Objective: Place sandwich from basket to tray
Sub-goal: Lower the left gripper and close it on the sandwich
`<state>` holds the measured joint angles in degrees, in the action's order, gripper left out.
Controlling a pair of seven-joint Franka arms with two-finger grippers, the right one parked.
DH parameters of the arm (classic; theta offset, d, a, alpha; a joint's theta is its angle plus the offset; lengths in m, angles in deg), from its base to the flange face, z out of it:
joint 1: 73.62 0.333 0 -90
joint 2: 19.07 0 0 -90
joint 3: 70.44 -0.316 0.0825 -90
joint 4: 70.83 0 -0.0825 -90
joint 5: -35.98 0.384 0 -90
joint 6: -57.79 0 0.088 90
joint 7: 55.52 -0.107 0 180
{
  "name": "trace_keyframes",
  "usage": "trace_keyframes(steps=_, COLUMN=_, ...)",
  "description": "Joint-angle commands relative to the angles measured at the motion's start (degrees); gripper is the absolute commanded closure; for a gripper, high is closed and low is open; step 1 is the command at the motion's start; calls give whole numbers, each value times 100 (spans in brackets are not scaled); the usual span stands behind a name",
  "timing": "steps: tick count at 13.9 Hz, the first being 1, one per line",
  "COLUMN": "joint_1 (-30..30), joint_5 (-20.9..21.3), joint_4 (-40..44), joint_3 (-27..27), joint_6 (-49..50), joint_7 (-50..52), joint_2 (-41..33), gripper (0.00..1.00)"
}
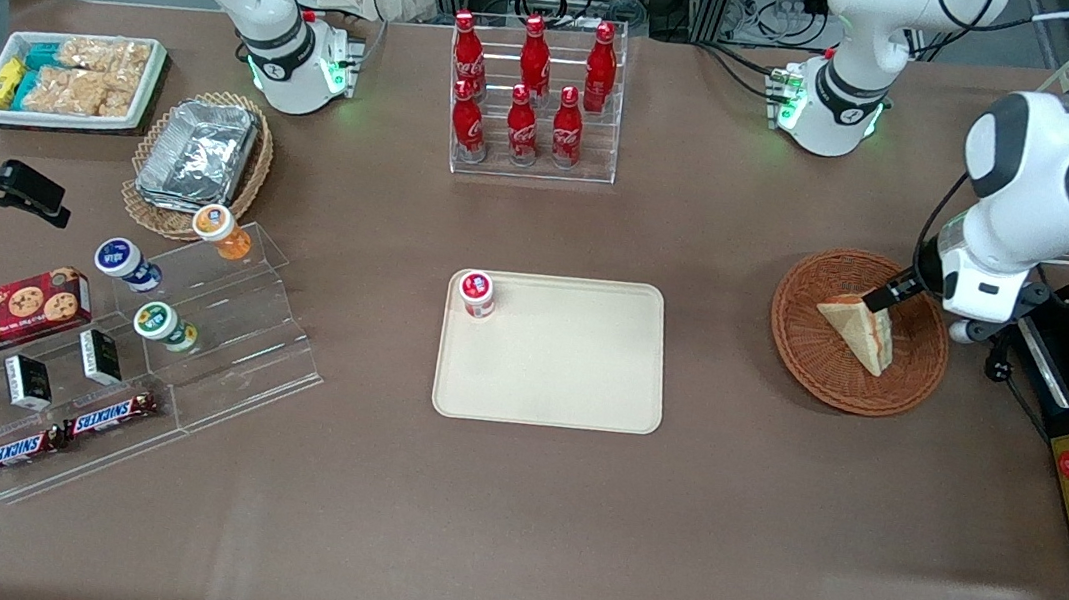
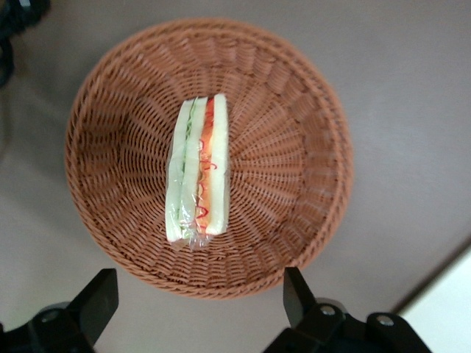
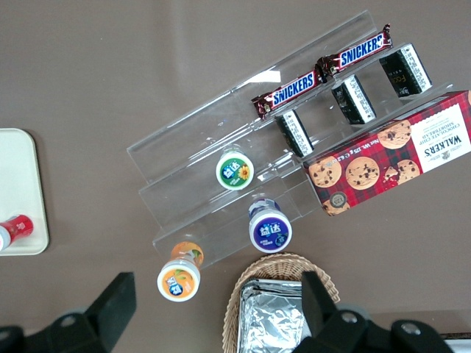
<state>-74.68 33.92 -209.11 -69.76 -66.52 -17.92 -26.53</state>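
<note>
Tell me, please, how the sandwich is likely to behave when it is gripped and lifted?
The sandwich looks soft, so it may squash. Its clear wrap could be slippery. Standing on edge in the basket, it might tip if nudged. The open end effector hovers above it.

Working left arm (image 1: 1050,188): built of glossy white rounded shells, with dark grey to black circular caps set at the joints and a black band near the base, where small green lights are lit; a black cable is routed along the wrist section. Gripper (image 2: 197,309): two matte black fingers (image 2: 98,298) with flat, wedge-shaped tips are carried on a black body, in which round silver screw heads are seen, and the fingers are set wide apart. A white block-shaped housing with a dark underside is fitted just above the gripper.
</note>
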Motion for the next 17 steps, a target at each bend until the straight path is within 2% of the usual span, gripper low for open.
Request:
trace_keyframes(steps=1, joint_1=44, joint_5=57, joint_4=-146, joint_3=2, joint_6=-348, joint_7=397, joint_2=297, gripper=0)
trace_keyframes(steps=8, joint_1=141, joint_5=30, joint_4=-94, joint_3=11, joint_6=-945, joint_7=1311, joint_2=1396, gripper=0)
trace_keyframes(steps=11, joint_1=141, joint_5=39, joint_4=-76, joint_3=11, joint_6=-1130, joint_7=1303, joint_2=1625, gripper=0)
trace_keyframes(steps=13, joint_1=141, joint_5=65, joint_4=-67, joint_3=2, joint_6=-1183, joint_7=1303, joint_2=1652, gripper=4)
trace_keyframes(steps=15, joint_1=176, joint_5=65, joint_4=-59, joint_3=-7, joint_6=-1192, joint_7=1303, joint_2=1643, gripper=22)
trace_keyframes(steps=16, joint_1=202, joint_5=65, joint_4=-50, joint_3=-7, joint_6=-1183, joint_7=1303, joint_2=1643, gripper=42)
trace_keyframes(steps=17, joint_1=202, joint_5=74, joint_4=-32, joint_3=-7, joint_6=-1183, joint_7=1303, joint_2=1643, gripper=54)
